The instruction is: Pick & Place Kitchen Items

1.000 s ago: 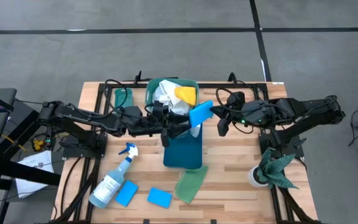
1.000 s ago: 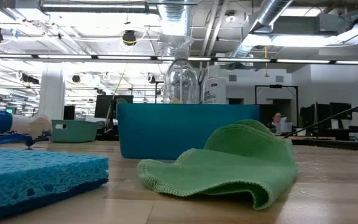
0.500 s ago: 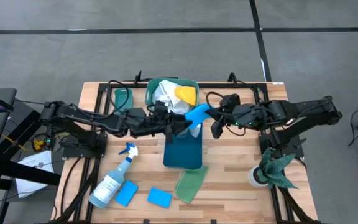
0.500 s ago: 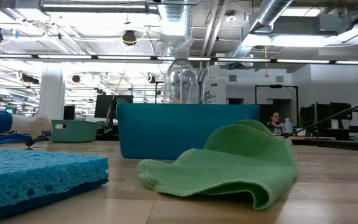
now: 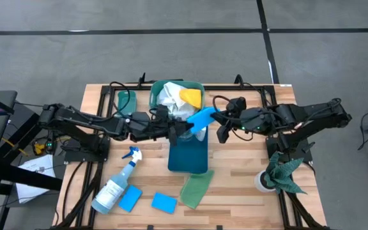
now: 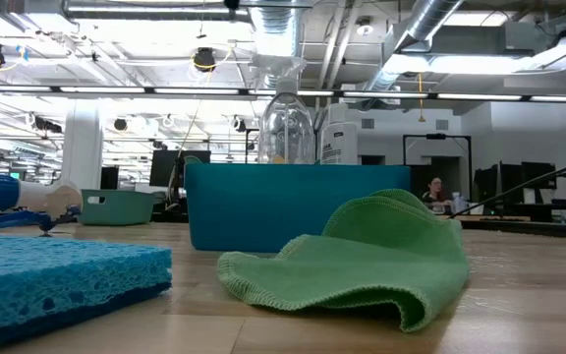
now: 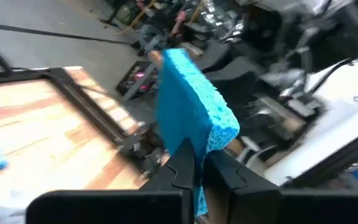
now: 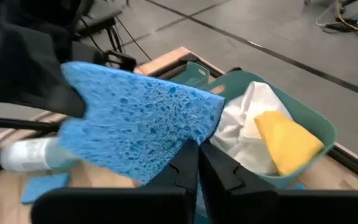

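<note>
A blue sponge (image 5: 202,118) hangs in the air between my two arms, above the far end of the blue bin (image 5: 188,153). My left gripper (image 5: 185,126) reaches in from the table's left and is shut on the sponge. My right gripper (image 5: 214,117) comes from the right and is shut on the same sponge. Behind it, a teal bin (image 5: 197,87) holds a white cloth (image 5: 168,97) and a yellow cloth (image 5: 191,96). A clear bottle and a white bottle stand in the blue bin. My left gripper pinches the sponge's left end (image 7: 197,140) between its two fingers, coming level from the table's left. The sponge stands up beyond the fingertips, clear of everything below. My right gripper pinches the sponge's right end by a lower corner (image 8: 182,152) between its two fingers, slanting down from the table's right. The sponge spreads away from the fingers toward my left gripper (image 8: 42,87), lifted clear.
On the near left lie a spray bottle (image 5: 115,185) and two more blue sponges (image 5: 130,199) (image 5: 163,203). A light-green cloth (image 5: 197,189) lies in front of the blue bin. A dark green rag (image 5: 283,172) sits at the right. A small green basket (image 5: 127,99) stands far left.
My left gripper has shut on the sponge's left end and has rolled a little at the wrist. My right gripper has come slightly toward the table's left with the sponge, which stays in the air between the two.
</note>
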Robot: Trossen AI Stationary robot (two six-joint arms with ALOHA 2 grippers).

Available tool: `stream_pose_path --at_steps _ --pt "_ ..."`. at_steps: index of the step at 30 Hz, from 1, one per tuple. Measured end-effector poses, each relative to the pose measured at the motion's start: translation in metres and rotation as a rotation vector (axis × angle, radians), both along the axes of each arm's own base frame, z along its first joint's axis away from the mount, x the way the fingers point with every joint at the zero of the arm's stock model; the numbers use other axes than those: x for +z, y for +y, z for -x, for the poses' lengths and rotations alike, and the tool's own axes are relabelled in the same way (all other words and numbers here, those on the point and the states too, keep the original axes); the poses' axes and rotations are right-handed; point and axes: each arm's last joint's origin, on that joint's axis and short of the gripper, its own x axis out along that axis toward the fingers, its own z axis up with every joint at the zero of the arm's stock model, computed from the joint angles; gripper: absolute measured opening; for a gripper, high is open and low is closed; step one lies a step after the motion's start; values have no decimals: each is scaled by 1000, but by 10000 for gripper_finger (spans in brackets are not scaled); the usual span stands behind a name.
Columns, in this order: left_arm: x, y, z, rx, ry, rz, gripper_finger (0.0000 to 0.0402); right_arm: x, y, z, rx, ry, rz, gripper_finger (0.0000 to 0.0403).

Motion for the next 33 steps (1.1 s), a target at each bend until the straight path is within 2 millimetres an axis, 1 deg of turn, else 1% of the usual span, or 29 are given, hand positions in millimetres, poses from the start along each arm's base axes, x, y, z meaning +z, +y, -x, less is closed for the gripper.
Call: stream_pose_path --at_steps 3,6,10,12,16,19,22,25,29,33 --pt "5 3 11 38 30 -13 4 6 4 1 30 -50 -16 37" --pt "14 8 27 90 50 -22 2 10 6 2 71 -81 -40 77" --pt "23 14 51 155 107 -39 2 15 7 6 86 -119 -47 136" --pt "26 16 67 195 148 -52 1 17 7 6 87 -137 -50 161" --pt "33 22 97 299 183 -48 1 21 9 10 100 -155 -50 192" --pt "37 27 118 400 187 -22 1 22 8 12 100 -155 -49 199" --pt "39 32 135 500 177 10 1 22 8 12 100 -156 -49 198" --pt "37 35 146 585 177 43 1 22 8 13 100 -153 -45 192" --pt "28 37 153 674 200 86 1 21 8 13 102 -141 -36 184" --pt "12 38 152 730 190 118 2 20 8 13 102 -135 -31 181"
